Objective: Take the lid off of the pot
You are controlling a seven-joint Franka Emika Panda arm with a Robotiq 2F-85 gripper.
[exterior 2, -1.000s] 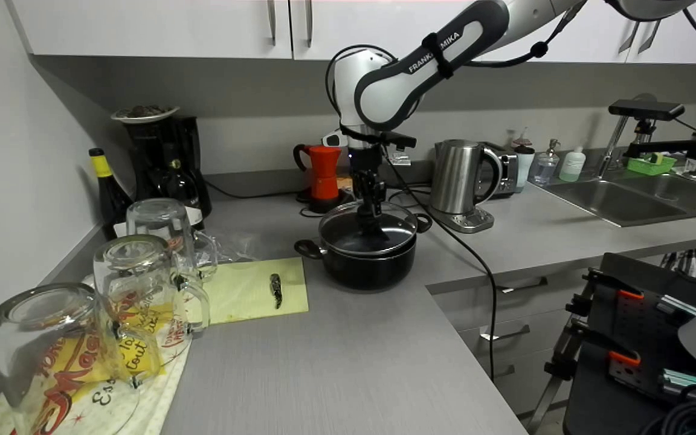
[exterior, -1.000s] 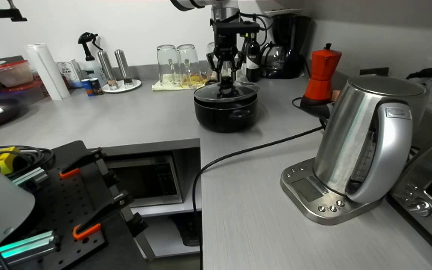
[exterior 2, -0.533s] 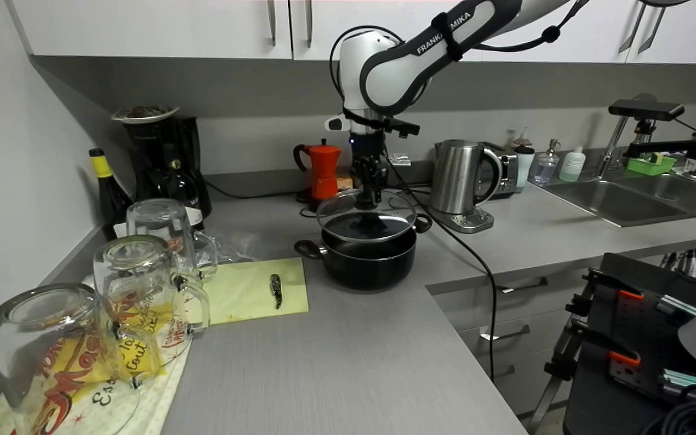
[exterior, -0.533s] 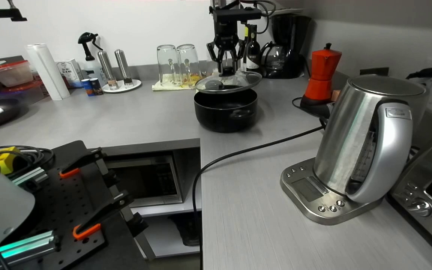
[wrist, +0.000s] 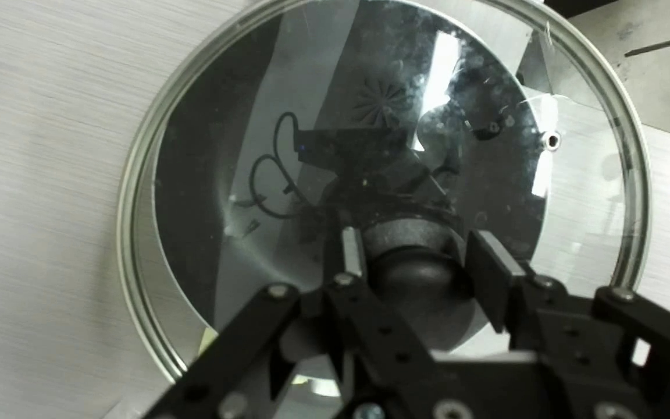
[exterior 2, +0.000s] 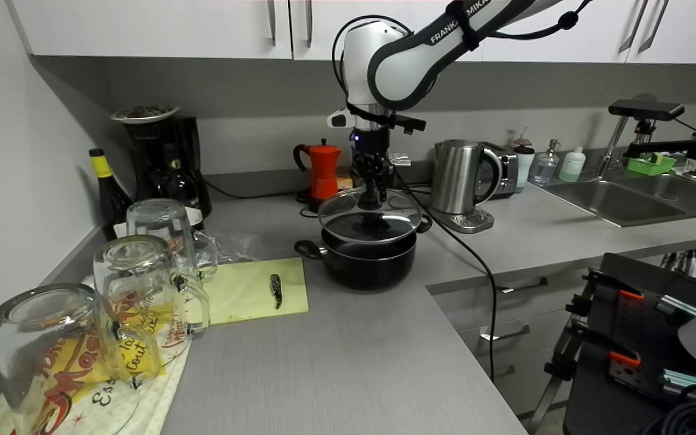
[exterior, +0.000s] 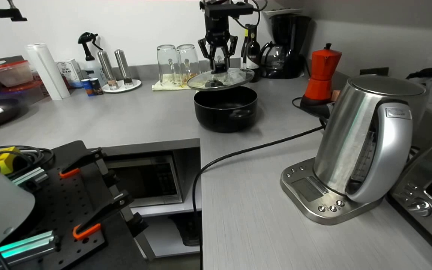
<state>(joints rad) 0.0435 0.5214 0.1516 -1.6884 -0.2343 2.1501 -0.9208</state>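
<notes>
Wrist view shows the claw (wrist: pixel 419 256) at 5 o'clock, grasping the glass lid (wrist: pixel 364 163) by its black knob (wrist: pixel 419 285). In an exterior view the steel kettle (exterior: pixel 345 135) stands close by on the table (exterior: pixel 246 195), between 3 and 4 o'clock from the pot (exterior: pixel 219 118). The pot sits open farther off; the lid hangs from the claw just above it and apart, tilted with its 9 o'clock edge lower. Past the pot come the red coffee pot (exterior: pixel 323 69) between 2 and 3 o'clock, the upturned glass mugs (exterior: pixel 168 62) between 10 and 11, and the black coffee maker (exterior: pixel 290 41) between 1 and 2
</notes>
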